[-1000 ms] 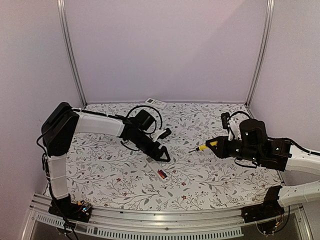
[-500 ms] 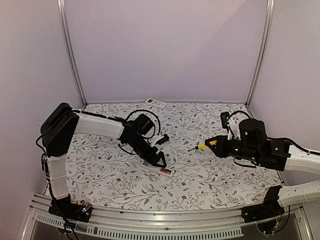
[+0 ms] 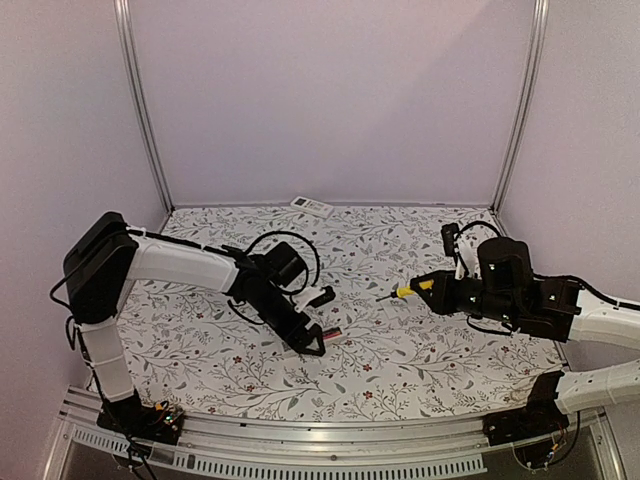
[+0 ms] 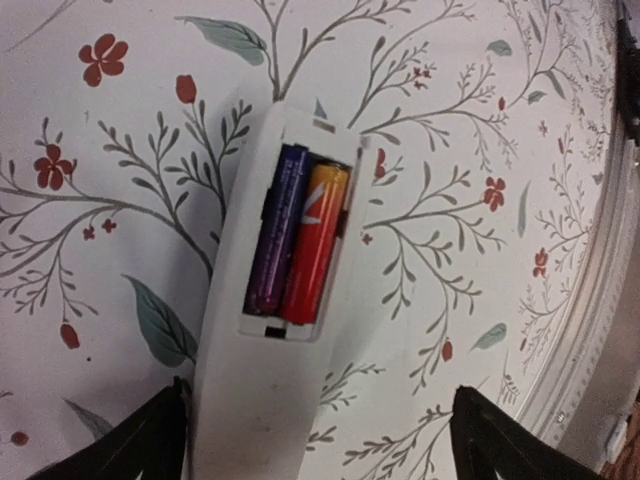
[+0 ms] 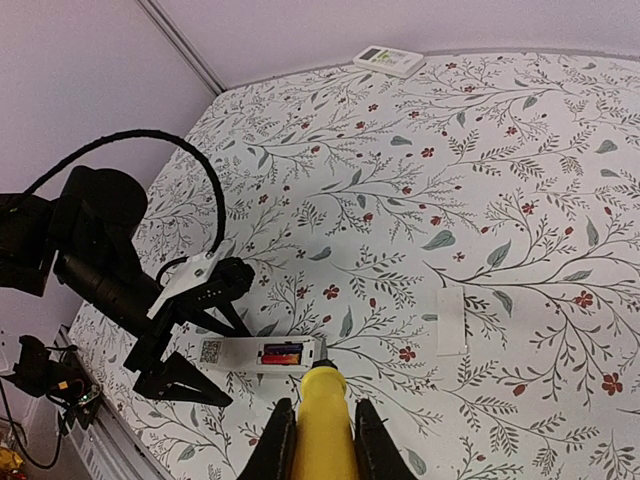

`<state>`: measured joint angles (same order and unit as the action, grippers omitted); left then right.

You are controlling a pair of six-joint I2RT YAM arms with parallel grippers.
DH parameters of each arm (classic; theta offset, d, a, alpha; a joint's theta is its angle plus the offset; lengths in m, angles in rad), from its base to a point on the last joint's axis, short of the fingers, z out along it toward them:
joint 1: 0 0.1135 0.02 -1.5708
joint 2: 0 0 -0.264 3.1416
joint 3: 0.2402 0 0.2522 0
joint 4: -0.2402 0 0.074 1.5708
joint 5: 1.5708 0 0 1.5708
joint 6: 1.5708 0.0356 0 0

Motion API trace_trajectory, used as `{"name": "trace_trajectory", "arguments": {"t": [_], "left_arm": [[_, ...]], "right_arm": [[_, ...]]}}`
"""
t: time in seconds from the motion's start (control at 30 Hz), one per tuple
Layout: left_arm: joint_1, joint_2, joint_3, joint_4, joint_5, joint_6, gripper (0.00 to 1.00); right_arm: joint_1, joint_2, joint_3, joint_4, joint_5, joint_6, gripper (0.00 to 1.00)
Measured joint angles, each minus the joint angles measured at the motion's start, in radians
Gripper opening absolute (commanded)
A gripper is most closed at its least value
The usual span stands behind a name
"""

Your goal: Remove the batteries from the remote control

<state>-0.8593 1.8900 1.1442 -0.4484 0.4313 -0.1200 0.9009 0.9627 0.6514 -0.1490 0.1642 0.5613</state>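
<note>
Looking down from above, the left arm's bulk hides most of the slim remote control (image 3: pixel 330 333). Only one end and a speck of red peek out beside the black fingers. The left wrist camera tells far more. The remote lies back-up on the flowered table (image 4: pixel 480 120) with its compartment uncovered. Both batteries sit in it side by side, the dark one (image 4: pixel 278 228) on the left touching the reddish one (image 4: pixel 314 242). The left gripper (image 4: pixel 318 430) is spread wide. The remote's near end lies between its fingers, just beside the left one and not pinched.

The right wrist camera shows the remote full length, at about 11 o'clock from the screwdriver (image 5: pixel 322 390). The right gripper (image 5: pixel 322 430) is pinching its yellow handle, well apart from the remote.

A small white flat piece (image 5: pixel 452 322) lies at 3 o'clock from the remote. A broader remote (image 3: pixel 312 206) sits at 12 o'clock by the back wall.

That makes two batteries, two remotes, one screwdriver and one white flat piece.
</note>
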Motion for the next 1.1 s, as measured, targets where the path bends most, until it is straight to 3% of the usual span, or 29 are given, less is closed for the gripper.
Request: {"name": "trace_trajectory", "arguments": {"t": [0.17,0.37,0.5,1.1], "left_arm": [[-0.047,-0.059,-0.051,0.003,-0.108,0.000,0.90],[-0.105,-0.095,-0.093,0.028,-0.243,0.013,0.72],[-0.122,-0.096,-0.108,0.041,-0.306,0.029,0.67],[-0.150,-0.096,-0.133,0.071,-0.425,0.108,0.33]], "right_arm": [[0.000,0.004,0.000,0.002,0.003,0.001,0.00],[0.000,0.011,-0.003,0.029,-0.001,0.016,0.00],[0.000,0.023,-0.029,0.087,-0.030,0.048,0.00],[0.009,0.184,-0.055,0.210,-0.073,0.132,0.00]]}}
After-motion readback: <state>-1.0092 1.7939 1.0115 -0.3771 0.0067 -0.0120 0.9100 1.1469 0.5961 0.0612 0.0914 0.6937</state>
